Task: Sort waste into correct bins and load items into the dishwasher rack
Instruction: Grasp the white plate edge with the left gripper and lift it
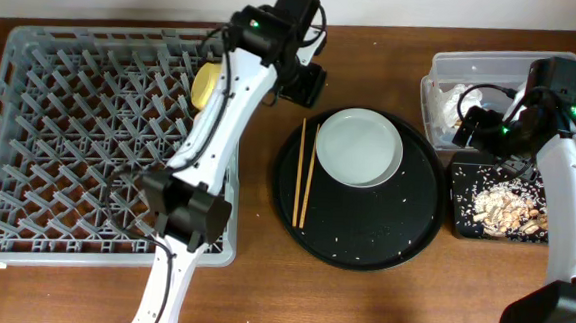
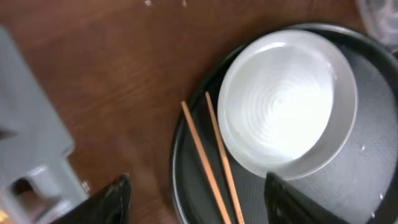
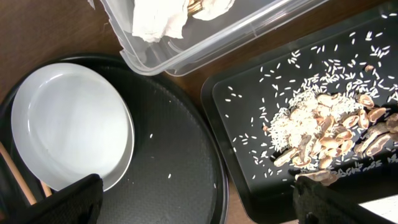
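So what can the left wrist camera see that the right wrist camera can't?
Only the left wrist view shows a corner of the grey dishwasher rack and the chopsticks along nearly their whole length. Only the right wrist view shows the white napkins in the clear tub, and the shallow black tray with rice and brown food scraps. Both show the pale plate on the round black tray. The right wrist view catches just the chopsticks' ends at its bottom-left edge.

Pale plate [image 1: 359,147] lies upright beside two thin chopsticks [image 1: 304,173]; yellow bowl [image 1: 205,84] sits in grey rack [image 1: 78,149].
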### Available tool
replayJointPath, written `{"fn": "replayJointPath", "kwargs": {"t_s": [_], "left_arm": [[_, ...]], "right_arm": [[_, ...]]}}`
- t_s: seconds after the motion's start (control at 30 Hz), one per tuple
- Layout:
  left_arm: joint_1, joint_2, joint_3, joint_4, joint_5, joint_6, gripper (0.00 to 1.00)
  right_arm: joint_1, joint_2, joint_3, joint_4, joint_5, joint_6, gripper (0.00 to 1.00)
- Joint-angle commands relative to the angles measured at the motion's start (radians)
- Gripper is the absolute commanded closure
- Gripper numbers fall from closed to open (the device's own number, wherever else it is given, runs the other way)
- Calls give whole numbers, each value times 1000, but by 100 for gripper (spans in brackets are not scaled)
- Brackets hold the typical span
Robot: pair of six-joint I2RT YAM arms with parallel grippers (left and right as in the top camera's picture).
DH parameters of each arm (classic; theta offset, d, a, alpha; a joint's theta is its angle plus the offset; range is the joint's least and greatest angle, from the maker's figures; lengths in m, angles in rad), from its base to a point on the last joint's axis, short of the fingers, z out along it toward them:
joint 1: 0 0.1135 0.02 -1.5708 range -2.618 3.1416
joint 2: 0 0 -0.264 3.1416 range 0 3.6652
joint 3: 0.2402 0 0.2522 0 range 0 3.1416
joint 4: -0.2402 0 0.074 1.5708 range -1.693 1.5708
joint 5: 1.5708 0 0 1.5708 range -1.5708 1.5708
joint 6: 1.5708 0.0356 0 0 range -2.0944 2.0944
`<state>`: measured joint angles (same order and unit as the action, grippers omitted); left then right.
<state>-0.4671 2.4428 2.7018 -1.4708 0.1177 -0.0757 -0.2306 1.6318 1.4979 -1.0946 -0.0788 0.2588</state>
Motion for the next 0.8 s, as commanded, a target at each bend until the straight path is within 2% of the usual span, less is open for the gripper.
{"fn": "replayJointPath", "kwargs": {"t_s": [0.0,0.1,0.2,0.47,0.6,0.77], "left_arm": [[-64,-3,-198,181,8,-45,43],[-78,-3,-372,349,-28,-137,44],[-85,-3,-473,446,-32,-152,51],[-118,-3,-563,521,-79,-194,56],[-121,-1,-579,536,-81,-194,69],[-126,-1,-597,549,-81,-194,73]], "right_arm": [[-6,-7,11,1,10,0,1],[-6,-7,11,-6,8,0,2],[-6,-7,11,-10,3,1,2],[-5,-7,11,-13,-15,1,2],[-5,-7,11,-16,-15,1,2],[-5,-7,11,-18,-19,1,2]]}}
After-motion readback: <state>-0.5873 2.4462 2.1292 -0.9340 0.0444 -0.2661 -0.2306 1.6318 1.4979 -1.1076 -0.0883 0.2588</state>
